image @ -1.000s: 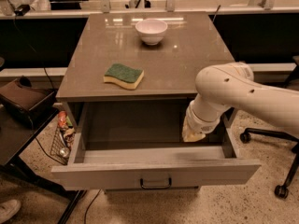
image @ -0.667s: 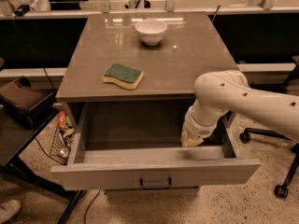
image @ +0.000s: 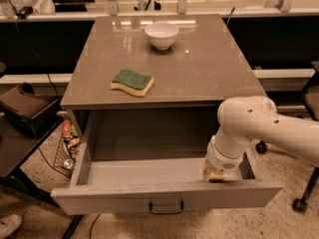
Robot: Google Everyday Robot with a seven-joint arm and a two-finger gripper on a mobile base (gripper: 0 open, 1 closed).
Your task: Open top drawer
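Here, the top drawer (image: 124, 197) of a grey counter (image: 209, 73) stands pulled well out toward the camera, its deep box open to view and its thin black bar handle (image: 166, 206) centred low on the flat front. The robot's white arm (image: 264, 126) reaches in from the right and bends down into the drawer's right front corner. There the gripper (image: 217, 175) sits just behind the front panel, close to the right wall; whether it is spread or pressed together cannot be told. On the counter a green and yellow sponge (image: 132, 81) lies near the front left, and a white bowl (image: 161, 35) stands upright toward the back, well apart from it
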